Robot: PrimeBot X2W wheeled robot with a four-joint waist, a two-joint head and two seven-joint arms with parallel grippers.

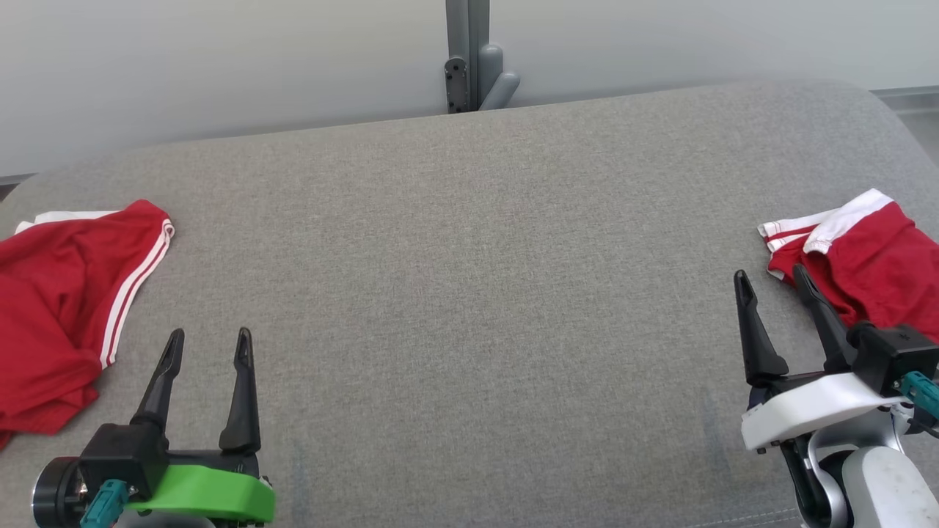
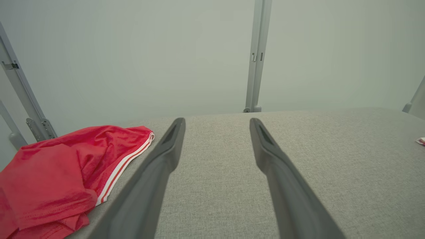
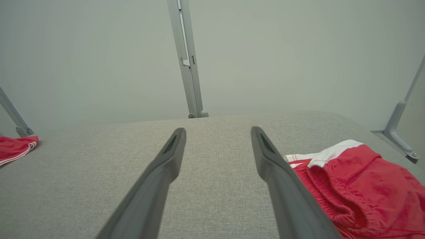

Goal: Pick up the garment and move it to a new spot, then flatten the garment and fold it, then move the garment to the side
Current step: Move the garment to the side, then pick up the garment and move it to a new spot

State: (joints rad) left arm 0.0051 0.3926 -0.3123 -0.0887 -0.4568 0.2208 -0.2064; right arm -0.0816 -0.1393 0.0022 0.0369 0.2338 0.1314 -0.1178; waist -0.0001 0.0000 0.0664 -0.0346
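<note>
Two red garments with white stripes lie on the grey padded table (image 1: pixel 469 257). One garment (image 1: pixel 59 308) is crumpled at the far left, also seen as the red garment (image 2: pixel 59 176) in the left wrist view. The other garment (image 1: pixel 866 257) lies bunched at the far right, with a white waistband; it is the red garment (image 3: pixel 358 186) in the right wrist view. My left gripper (image 1: pixel 209 345) stands open just right of the left garment, touching nothing. My right gripper (image 1: pixel 770 282) is open, its right finger beside the right garment's edge, holding nothing.
A grey post with a bracket (image 1: pixel 469 59) rises behind the table's far edge against a pale wall. The table's rounded corners curve away at the far left and far right.
</note>
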